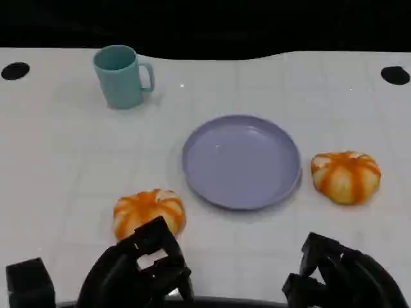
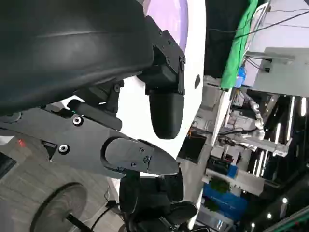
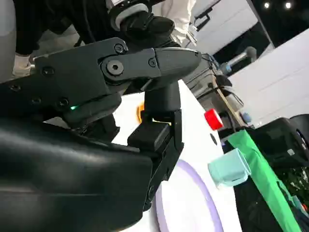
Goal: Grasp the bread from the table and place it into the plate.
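the left hand (image 1: 138,273) is cut off by the near edge of the head view, and its raised fingers cover the near edge of the left bread (image 1: 149,212), so whether they touch it cannot be told. the right hand (image 1: 340,276) is also cut by the near edge, its fingers partly out of the picture. in the left wrist view the hand hides most of the plate (image 2: 170,19). in the right wrist view the fingers hide nearly all of the left bread and part of the plate, and the cup (image 3: 230,167) is blurred
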Tool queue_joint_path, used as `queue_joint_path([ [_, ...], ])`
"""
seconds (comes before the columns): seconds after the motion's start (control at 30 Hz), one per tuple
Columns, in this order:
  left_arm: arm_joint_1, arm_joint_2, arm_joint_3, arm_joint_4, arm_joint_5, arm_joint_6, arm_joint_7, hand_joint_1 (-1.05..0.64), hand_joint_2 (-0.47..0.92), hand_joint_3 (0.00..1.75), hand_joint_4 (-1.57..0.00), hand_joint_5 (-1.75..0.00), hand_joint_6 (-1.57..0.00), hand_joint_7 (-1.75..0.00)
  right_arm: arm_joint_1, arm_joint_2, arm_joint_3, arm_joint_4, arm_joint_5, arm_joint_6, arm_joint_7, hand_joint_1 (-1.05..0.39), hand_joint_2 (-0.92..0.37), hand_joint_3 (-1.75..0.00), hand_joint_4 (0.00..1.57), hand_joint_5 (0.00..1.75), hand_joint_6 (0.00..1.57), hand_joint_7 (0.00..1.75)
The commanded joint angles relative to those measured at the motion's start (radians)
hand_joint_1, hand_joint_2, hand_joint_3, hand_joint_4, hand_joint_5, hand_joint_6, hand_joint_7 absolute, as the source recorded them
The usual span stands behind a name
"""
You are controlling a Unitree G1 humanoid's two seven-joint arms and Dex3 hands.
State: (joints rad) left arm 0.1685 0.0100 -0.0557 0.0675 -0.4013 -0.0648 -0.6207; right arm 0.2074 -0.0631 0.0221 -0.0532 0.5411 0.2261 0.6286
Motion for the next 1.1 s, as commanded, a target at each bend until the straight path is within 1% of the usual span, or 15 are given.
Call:
queue_joint_path([
  [0.03,-0.008,0.008,0.009,0.005,0.0,-0.003,0.002,-0.54,0.92,0.12,-0.65,-1.75,-0.46,-1.68,-0.005,-0.009,-0.01,-0.002,-0.002,0.007,-0.007,-0.74,-0.92,-0.22,0.87,1.62,0.75,1.39],
  [0.33,-0.012,0.006,0.009,0.012,0.004,-0.01,0.0,-0.54,0.92,0.13,-0.65,-1.75,-0.46,-1.68,-0.008,-0.01,-0.008,0.008,0.0,-0.002,0.009,-0.72,-0.92,-0.24,0.86,1.61,0.75,1.38],
  [0.57,-0.006,0.006,0.01,0.002,0.011,-0.009,0.011,-0.55,0.92,0.11,-0.65,-1.75,-0.47,-1.68,-0.001,-0.009,-0.003,-0.001,-0.007,-0.003,0.003,-0.72,-0.92,-0.24,0.86,1.61,0.74,1.38],
  [0.67,0.006,-0.001,0.012,-0.023,0.034,-0.025,0.049,-0.55,0.92,0.1,-0.64,-1.75,-0.47,-1.67,0.001,-0.007,0.001,-0.006,-0.01,0.001,-0.007,-0.73,-0.92,-0.23,0.86,1.61,0.74,1.39],
  [0.77,0.014,-0.008,0.014,-0.049,0.076,-0.056,0.103,-0.6,0.92,0.12,-0.59,-1.75,-0.45,-1.61,0.001,-0.003,0.006,-0.01,-0.014,-0.001,-0.014,-0.73,-0.92,-0.23,0.86,1.61,0.74,1.38],
  [0.87,0.007,-0.005,0.016,-0.068,0.144,-0.127,0.156,-0.59,0.92,0.14,-0.51,-1.75,-0.4,-1.57,0.002,0.0,0.007,-0.013,-0.009,0.007,-0.019,-0.73,-0.92,-0.23,0.86,1.61,0.74,1.38],
  [0.9,0.003,-0.002,0.017,-0.073,0.169,-0.156,0.174,-0.58,0.92,0.14,-0.48,-1.75,-0.37,-1.54,0.002,0.0,0.009,-0.015,-0.009,0.01,-0.021,-0.73,-0.92,-0.23,0.86,1.61,0.74,1.38],
  [1.0,-0.005,0.014,0.025,-0.097,0.239,-0.218,0.222,-0.53,0.92,0.15,-0.39,-1.74,-0.34,-1.35,0.006,0.002,0.012,-0.029,-0.008,0.02,-0.031,-0.73,-0.92,-0.22,0.87,1.61,0.75,1.37],
  [1.03,-0.008,0.025,0.028,-0.109,0.277,-0.233,0.245,-0.54,0.92,0.15,-0.38,-1.65,-0.35,-1.2,0.007,0.001,0.014,-0.031,-0.01,0.018,-0.03,-0.73,-0.92,-0.22,0.87,1.61,0.75,1.37],
  [1.07,-0.009,0.035,0.028,-0.12,0.306,-0.238,0.262,-0.56,0.92,0.15,-0.4,-1.51,-0.39,-0.99,0.007,0.0,0.016,-0.031,-0.011,0.016,-0.028,-0.73,-0.92,-0.23,0.87,1.61,0.75,1.37],
  [1.1,-0.01,0.048,0.028,-0.137,0.328,-0.229,0.273,-0.56,0.92,0.15,-0.41,-1.45,-0.41,-0.88,0.007,-0.001,0.017,-0.031,-0.013,0.013,-0.025,-0.73,-0.92,-0.24,0.87,1.61,0.75,1.38],
])
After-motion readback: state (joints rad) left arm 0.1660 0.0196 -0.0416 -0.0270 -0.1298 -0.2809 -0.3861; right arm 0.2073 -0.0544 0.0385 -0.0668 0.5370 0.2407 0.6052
